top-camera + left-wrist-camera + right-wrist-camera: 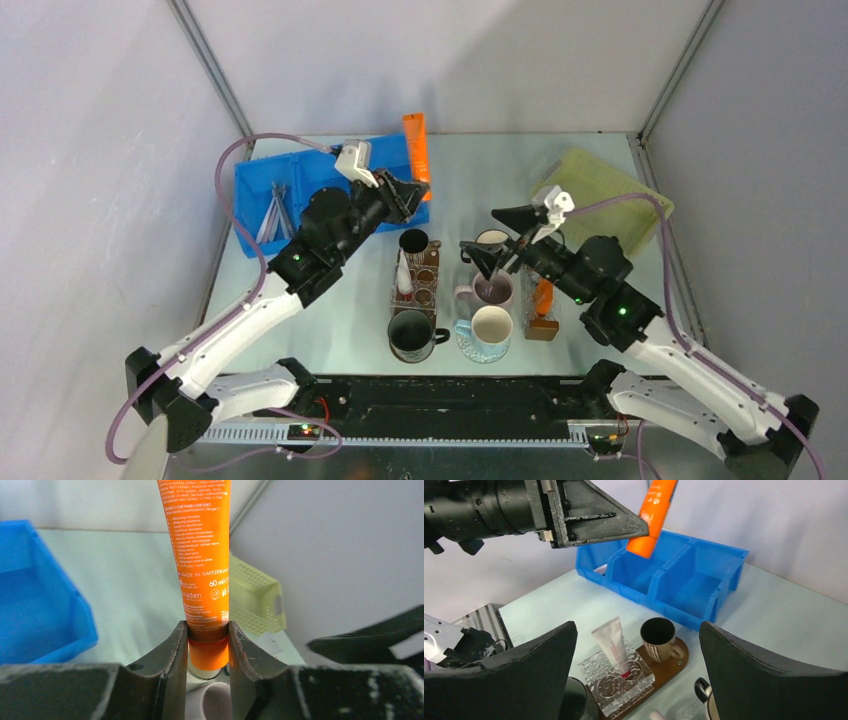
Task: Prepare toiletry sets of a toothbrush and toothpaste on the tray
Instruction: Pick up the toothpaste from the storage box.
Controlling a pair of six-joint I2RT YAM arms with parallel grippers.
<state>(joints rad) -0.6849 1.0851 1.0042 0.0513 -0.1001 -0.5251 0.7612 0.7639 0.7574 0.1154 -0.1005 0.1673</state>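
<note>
Left jaws pinch orange toothpaste (pixel 205 555) printed "MADE IN SWITZERLAND", "60 ml", above the bin (pixel 255 190); right jaws spread.

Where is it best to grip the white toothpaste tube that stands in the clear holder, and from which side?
Probably from above, on the upper half of the white toothpaste tube, jaws closing on its flat faces. It stands cap-down in the clear holder, so only the top is free.
</note>
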